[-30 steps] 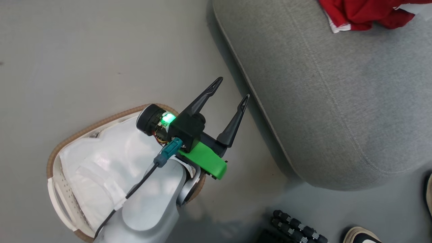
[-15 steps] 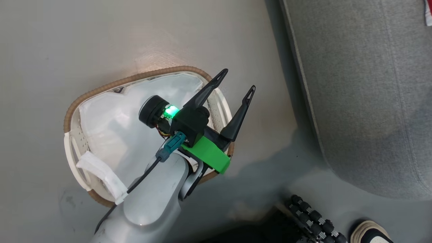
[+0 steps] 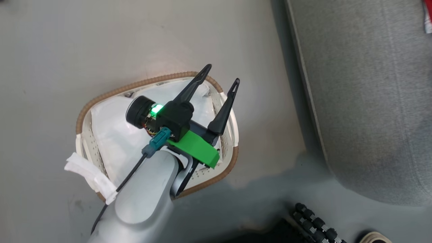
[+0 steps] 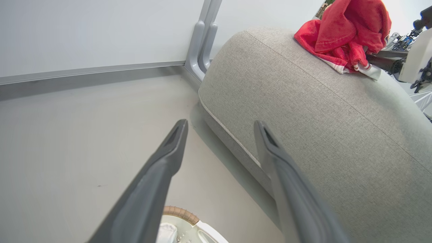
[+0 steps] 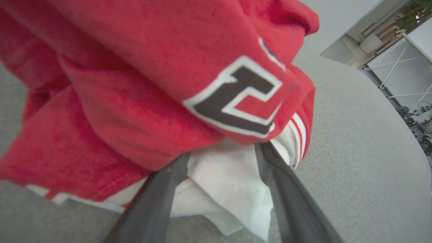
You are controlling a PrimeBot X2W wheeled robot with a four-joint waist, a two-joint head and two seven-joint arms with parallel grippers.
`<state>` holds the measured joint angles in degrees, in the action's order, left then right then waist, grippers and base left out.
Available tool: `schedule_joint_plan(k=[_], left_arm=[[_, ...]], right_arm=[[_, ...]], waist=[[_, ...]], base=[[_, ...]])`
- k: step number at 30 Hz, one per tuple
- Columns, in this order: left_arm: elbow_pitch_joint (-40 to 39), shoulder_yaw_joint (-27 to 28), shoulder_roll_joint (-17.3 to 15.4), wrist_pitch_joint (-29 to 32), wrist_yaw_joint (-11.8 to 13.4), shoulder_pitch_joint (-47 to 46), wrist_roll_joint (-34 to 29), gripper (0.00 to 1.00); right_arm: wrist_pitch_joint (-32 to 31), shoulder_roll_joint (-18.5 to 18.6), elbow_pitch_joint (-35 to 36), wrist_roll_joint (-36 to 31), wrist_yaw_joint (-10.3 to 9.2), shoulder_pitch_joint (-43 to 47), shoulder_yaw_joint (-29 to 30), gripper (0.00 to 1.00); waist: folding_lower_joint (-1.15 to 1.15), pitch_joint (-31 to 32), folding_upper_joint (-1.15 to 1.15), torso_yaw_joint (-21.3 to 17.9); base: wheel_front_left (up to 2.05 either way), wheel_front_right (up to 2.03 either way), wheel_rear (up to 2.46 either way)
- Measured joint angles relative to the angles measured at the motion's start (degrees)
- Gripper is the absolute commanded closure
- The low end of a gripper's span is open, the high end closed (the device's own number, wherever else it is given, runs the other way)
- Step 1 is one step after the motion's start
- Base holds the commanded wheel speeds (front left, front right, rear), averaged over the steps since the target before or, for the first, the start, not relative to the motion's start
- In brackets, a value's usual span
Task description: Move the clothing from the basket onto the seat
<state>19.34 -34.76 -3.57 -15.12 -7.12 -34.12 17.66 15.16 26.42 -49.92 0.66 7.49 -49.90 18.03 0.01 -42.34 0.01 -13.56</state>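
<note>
My left tool [image 3: 222, 73] hangs wide open and empty over the basket [image 3: 81, 114], which is partly hidden behind my arm [image 3: 145, 202]. My right tool [image 5: 222, 155] has its fingers wide apart, with white cloth between them. Its tips are hidden under the clothing [image 5: 135, 84], which lies on the seat [image 5: 354, 152].

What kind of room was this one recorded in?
Probably a lab or test space staged like a living room: a grey sofa seat and laundry basket on a bare smooth floor, a plain white partition, and white frame benches with equipment behind.
</note>
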Motion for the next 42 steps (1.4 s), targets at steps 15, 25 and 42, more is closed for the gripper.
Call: schedule_joint_plan(k=[15,25,42], left_arm=[[-1.51,12.45,0.46,0.0,0.01,8.42,-2.11,0.0],[-3.01,22.77,0.58,0.0,1.52,14.95,-5.46,0.0],[-1.29,32.63,0.66,0.0,3.98,24.03,-6.69,0.0]], right_arm=[[-0.02,-9.07,24.31,4.81,0.04,18.07,0.3,0.0],[-0.02,-15.38,32.21,7.89,0.04,24.06,-10.24,0.0],[-0.01,-20.46,30.58,7.21,0.04,31.43,-14.94,0.0]], waist=[[-0.01,13.58,0.0,-0.78],[-0.01,20.59,0.0,3.04],[-0.01,30.05,0.0,10.75]], base=[[0.0,0.0,0.0],[0.0,0.0,0.0],[0.0,0.0,0.0]])
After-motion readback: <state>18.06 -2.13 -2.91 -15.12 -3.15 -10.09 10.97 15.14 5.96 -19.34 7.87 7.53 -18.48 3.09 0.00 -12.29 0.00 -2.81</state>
